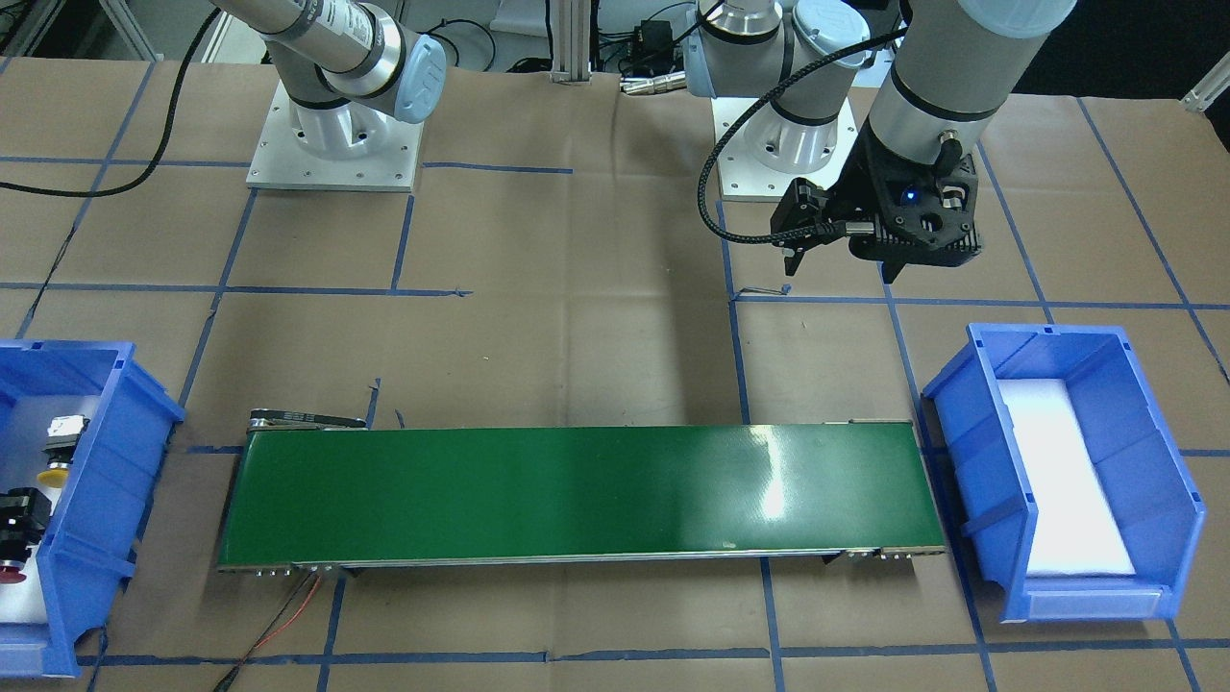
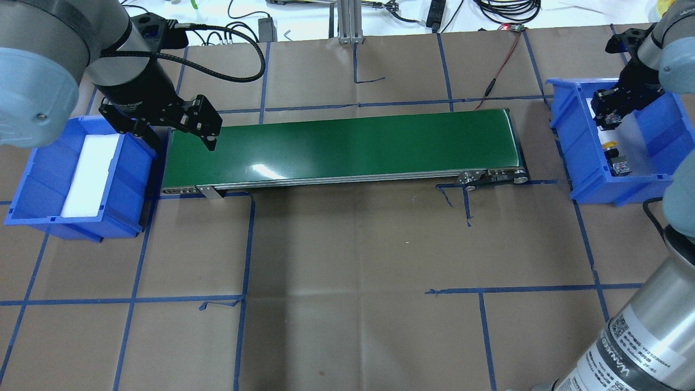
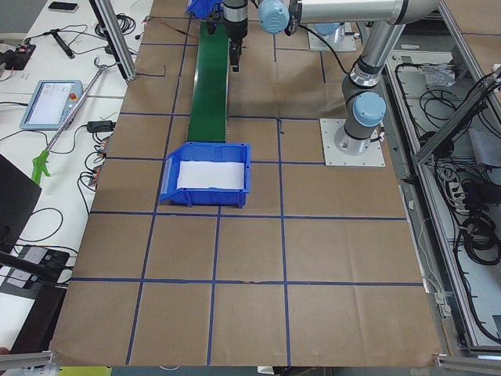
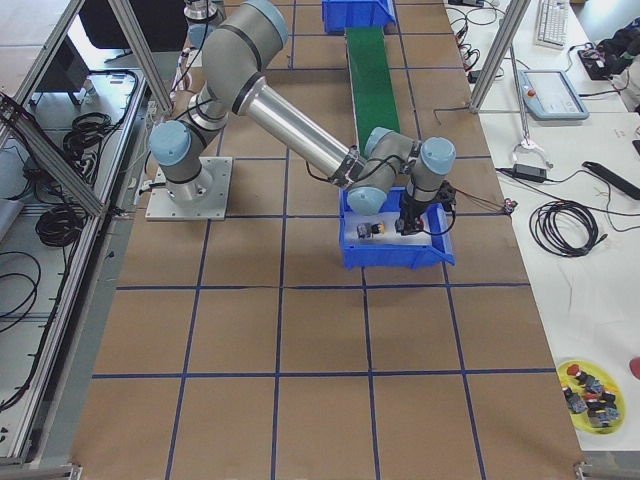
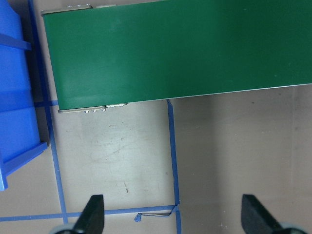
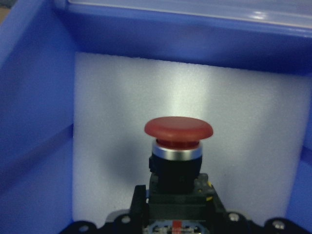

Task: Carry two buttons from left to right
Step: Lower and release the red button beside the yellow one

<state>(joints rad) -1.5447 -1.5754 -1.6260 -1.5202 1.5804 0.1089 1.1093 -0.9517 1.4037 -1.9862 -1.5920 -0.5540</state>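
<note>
Near end: right gripper (image 2: 607, 115) inside right bin (image 2: 575, 163), jaws apparently pinching red button (image 6: 178, 131) by body. Yellow button (image 2: 611, 144) just beside, on foam. Mid: nothing on belt (image 2: 347, 146). Far end: left gripper (image 5: 173, 214) hovers, jaws spread, near left bin (image 2: 32, 184). Judgement: red button being set down, about to be released.

Robotics lab w/ conveyor (image 1: 577, 495), teach pendant (image 3: 51, 104), cables (image 3: 477, 235).

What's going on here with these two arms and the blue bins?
The right gripper is down in the blue bin on the robot's right and appears closed on the red button. The yellow button lies in the same bin. The left gripper hangs open near the other end of the green conveyor belt, next to the second bin, holding nothing.
</note>
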